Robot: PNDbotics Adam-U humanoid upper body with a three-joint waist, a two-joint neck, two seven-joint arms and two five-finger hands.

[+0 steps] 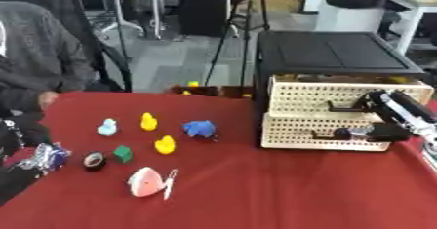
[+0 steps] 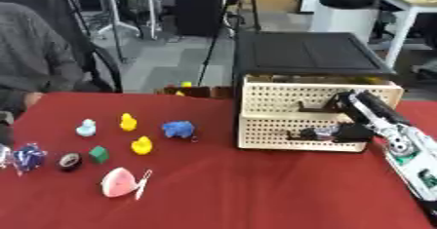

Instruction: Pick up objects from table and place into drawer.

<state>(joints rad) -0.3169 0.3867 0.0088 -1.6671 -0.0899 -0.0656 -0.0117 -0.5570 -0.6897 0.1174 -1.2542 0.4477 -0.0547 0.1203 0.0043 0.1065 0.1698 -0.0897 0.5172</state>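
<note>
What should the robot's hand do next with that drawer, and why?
Probably pull the upper drawer open. The right hand sits at its black handle, the drawer looks shut, and the yellow ducks wait on the table.

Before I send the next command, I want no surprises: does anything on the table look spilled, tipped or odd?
Nothing stands out. The small toys sit apart on the red table, nothing spilled. The right hand is at the upper drawer handle, as expected.

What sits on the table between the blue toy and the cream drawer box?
Nothing: between the blue toy and the drawer box there is only bare red tablecloth, seen in both eye views. The right hand is at the upper drawer's handle.
</note>
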